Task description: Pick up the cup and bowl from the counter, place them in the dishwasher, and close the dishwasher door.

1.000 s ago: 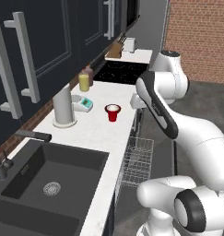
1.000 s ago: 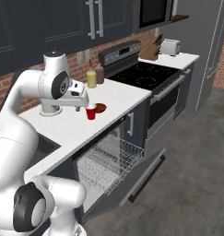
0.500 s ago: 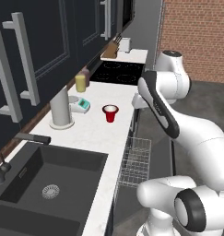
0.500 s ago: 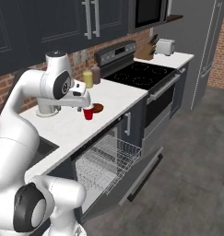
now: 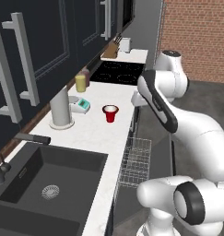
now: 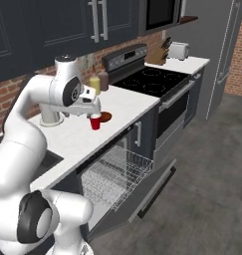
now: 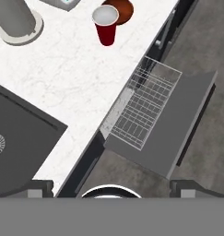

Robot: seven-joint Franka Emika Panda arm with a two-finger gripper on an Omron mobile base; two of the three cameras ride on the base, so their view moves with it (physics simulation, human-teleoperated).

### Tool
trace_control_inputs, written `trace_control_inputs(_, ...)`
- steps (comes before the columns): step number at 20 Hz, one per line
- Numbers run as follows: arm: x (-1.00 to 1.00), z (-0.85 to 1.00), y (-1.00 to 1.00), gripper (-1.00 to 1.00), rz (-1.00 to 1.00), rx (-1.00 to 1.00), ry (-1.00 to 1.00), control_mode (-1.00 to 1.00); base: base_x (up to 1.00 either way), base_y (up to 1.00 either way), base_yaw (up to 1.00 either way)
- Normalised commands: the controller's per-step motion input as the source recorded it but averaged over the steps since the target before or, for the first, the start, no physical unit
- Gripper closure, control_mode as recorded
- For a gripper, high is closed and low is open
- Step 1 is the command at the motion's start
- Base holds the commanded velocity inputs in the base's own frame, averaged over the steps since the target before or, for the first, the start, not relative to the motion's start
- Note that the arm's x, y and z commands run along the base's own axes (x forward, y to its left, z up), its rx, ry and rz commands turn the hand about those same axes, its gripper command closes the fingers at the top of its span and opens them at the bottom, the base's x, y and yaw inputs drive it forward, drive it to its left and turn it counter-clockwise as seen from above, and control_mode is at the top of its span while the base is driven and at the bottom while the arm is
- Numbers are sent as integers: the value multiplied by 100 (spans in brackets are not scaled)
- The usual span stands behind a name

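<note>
Nothing on the counter (image 5: pixel 92 133) has shifted over the last second; the base views have slid a little, which is the camera moving, and the arm stays raised in front of the worktop. Nearest the base, the dishwasher door (image 7: pixel 175 126) is partly open, slanting up and outward, and the silver wire rack (image 6: pixel 112 174) is pulled out over it with nothing in it (bare grid in every view). The gripper (image 6: pixel 92 107) hangs in front of the counter with its jaws spread wide, holding nothing and touching nothing; in the hand view its dark fingertips (image 7: pixel 39 188) stand far apart at the lower corners. Just below and beside it in the right base view stands the cup (image 5: pixel 110 113), upright, red with a white inside and nothing visible in it. The bowl (image 7: pixel 122 10) sits directly behind the cup, close against it; whether they touch I cannot tell. To the left is the black sink (image 5: pixel 44 184), with a drain at its bottom. Farther along stand a tall grey cylinder (image 5: pixel 61 109), a small teal and white object (image 5: pixel 81 105), a yellow jar (image 5: pixel 80 83), then the black cooktop (image 5: pixel 117 73).
</note>
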Motion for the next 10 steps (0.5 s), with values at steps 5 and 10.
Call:
trace_control_inputs(5,77,-6,-34,-100,0,13,5,-100,0,0,0)
trace_control_inputs(10,94,-21,-41,-100,0,18,8,-100,0,0,0)
